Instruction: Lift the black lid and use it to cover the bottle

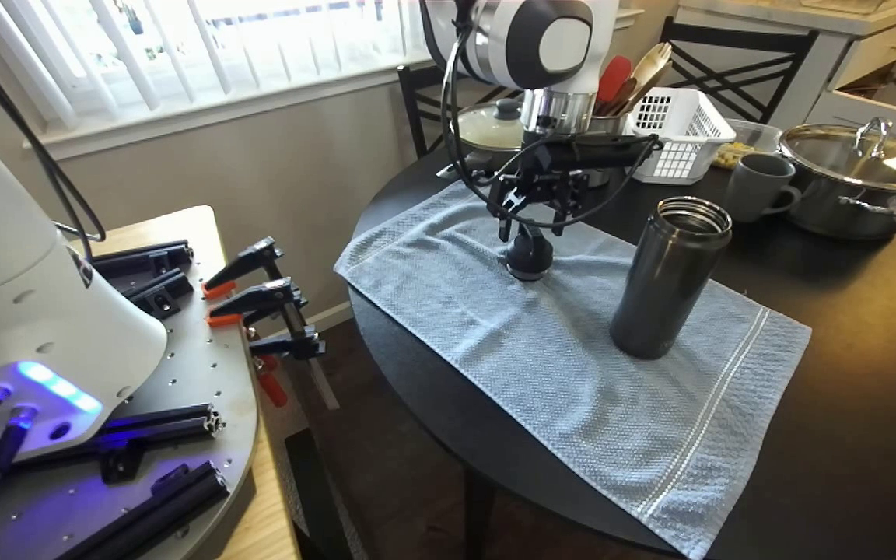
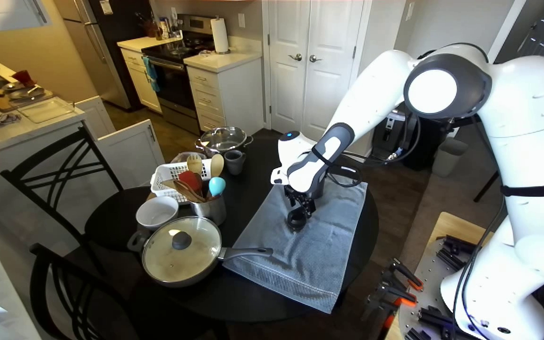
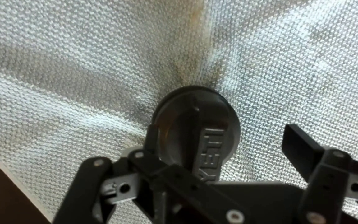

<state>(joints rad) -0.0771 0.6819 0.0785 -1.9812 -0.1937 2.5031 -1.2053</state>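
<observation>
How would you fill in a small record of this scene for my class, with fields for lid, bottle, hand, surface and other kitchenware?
Black lid: top side up on the towel, lettered YETI
Bottle: standing on the same towel, mouth uncovered
Hand: open at the lid, not gripping it; contact unclear
Surface: towel spread over part of a dark table
Other kitchenware: grey mug, white basket, lidded steel pot, lidded pan, utensil holder, all on the table
Task status: bottle not yet covered
</observation>
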